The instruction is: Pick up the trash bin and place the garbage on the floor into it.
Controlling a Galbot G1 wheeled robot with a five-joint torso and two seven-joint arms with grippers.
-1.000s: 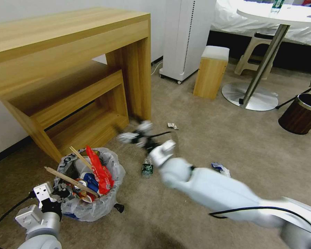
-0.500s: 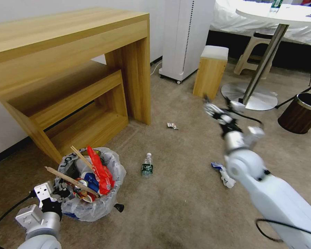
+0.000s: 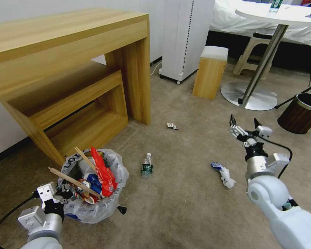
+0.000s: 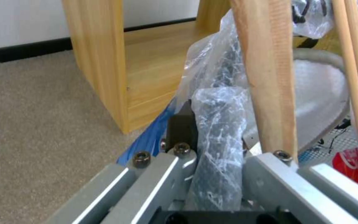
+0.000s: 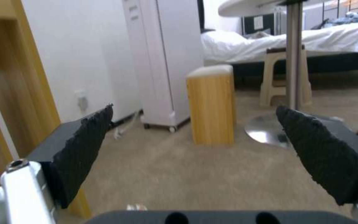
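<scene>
The trash bin (image 3: 93, 193) sits on the floor (image 3: 183, 207) pinched at its rim by the left gripper (image 3: 60, 194); the right gripper (image 3: 244, 125), jaws spread, should descend squarely over the white-blue packet (image 3: 224, 174) nearby

Wooden desk (image 3: 69, 41) stands against the wall, with a lower wooden shelf unit (image 3: 83, 103) tucked beneath it. White tower appliance (image 3: 186, 38) beside it. Small wooden stool (image 3: 210, 72) near the round table's metal base (image 3: 248, 97). Dark brown bin (image 3: 299, 114) stands apart.
</scene>
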